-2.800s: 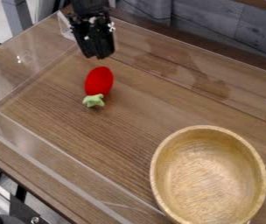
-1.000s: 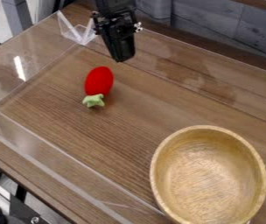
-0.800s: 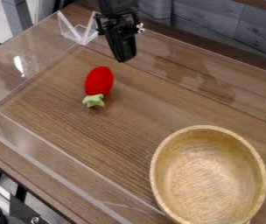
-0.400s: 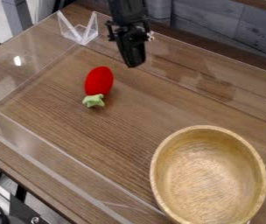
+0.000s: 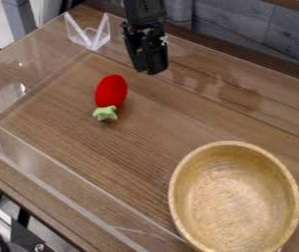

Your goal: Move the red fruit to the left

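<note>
The red fruit (image 5: 110,91) lies on the wooden table top, its light green cap (image 5: 106,114) pointing toward the near edge. My black gripper (image 5: 147,67) hangs behind and to the right of the fruit, pointing steeply down. It is apart from the fruit. Its fingers (image 5: 135,57) are together, so it is shut, with nothing between them.
A large wooden bowl (image 5: 192,202) sits at the near right. Clear plastic walls (image 5: 60,187) ring the wooden surface, with a raised corner (image 5: 87,34) at the back left, just left of the gripper.
The gripper has shifted right and a little lower, from the back left toward the middle. Its fingers are still together. The fruit has not moved.
</note>
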